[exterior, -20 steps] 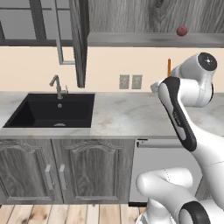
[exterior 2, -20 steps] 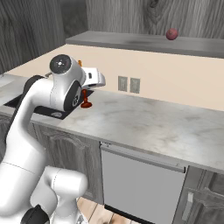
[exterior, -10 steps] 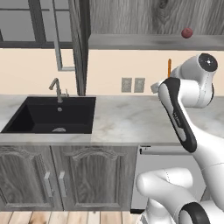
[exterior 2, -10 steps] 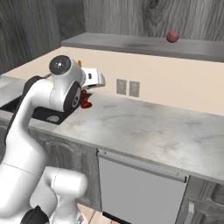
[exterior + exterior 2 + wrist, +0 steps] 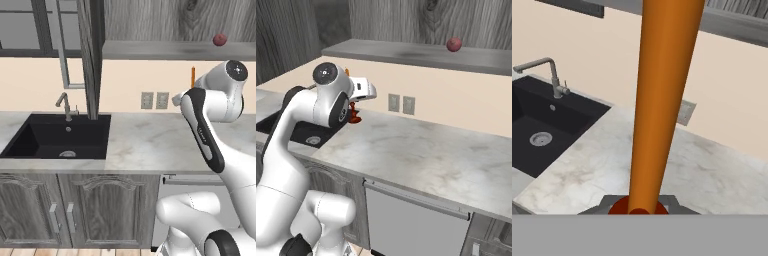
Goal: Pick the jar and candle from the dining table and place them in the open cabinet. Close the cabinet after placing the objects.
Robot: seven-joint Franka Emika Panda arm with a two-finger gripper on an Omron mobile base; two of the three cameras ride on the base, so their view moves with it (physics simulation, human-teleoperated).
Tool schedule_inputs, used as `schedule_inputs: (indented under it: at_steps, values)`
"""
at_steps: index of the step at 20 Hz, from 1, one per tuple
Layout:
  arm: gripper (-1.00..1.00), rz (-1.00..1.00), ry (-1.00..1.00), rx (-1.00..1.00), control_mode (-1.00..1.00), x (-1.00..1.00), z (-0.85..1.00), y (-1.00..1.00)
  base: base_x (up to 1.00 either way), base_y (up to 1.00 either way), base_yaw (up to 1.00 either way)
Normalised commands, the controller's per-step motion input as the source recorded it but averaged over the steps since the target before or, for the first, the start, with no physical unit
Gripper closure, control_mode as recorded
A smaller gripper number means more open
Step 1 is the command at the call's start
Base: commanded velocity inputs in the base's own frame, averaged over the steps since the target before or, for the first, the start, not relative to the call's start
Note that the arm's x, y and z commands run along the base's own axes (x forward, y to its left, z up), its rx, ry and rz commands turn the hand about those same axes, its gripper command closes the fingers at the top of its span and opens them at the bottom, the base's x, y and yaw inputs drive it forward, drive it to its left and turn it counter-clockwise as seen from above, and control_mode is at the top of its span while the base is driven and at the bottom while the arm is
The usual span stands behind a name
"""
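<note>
My gripper (image 5: 639, 207) is shut on the candle (image 5: 662, 100), whose orange taper rises straight up the middle of the hand view from its dark red candlestick (image 5: 637, 206). The right base view shows the candlestick's red feet (image 5: 354, 117) hanging just above the marble counter (image 5: 421, 150), behind my arm. The candle's orange tip (image 5: 193, 76) pokes up behind the arm, below the open cabinet's grey shelf (image 5: 165, 50). The cabinet door (image 5: 93, 60) stands open, seen edge-on. The jar is on the cabinet shelf and the dining table is out of view.
The small round red jar is on the cabinet shelf at the right. A black sink (image 5: 55, 137) with a faucet (image 5: 64, 104) sits in the counter to the left. Two wall outlets (image 5: 154, 100) are behind the arm. A dishwasher front (image 5: 411, 225) is below the counter.
The whole scene has slid slightly down and grown larger in the base views, so the base has moved. The arm keeps its pose with the candle still gripped.
</note>
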Motion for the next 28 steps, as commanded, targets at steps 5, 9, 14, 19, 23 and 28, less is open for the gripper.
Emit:
schedule_inputs:
  at_steps: [5, 9, 14, 19, 23, 28]
  values:
    - [1.00, 0.00, 0.00, 0.00, -1.00, 0.01, 0.01, 0.00, 0.00, 0.00, 0.00]
    - [1.00, 0.00, 0.00, -0.05, -1.00, 0.02, 0.21, 0.00, 0.00, 0.00, 0.00]
    - [1.00, 0.00, 0.05, -0.15, -1.00, 0.13, 0.33, 0.00, 0.00, 0.00, 0.00]
    - [1.00, 0.00, 0.00, -0.04, -1.00, 0.26, 0.60, 0.01, 0.00, 0.00, 0.00]
    - [1.00, 0.00, -0.03, 0.03, -1.00, 0.04, 0.40, 0.00, 0.00, 0.00, 0.00]
    - [1.00, 0.00, -0.18, 0.20, -1.00, -0.02, 0.29, -0.02, 0.00, 0.00, 0.00]
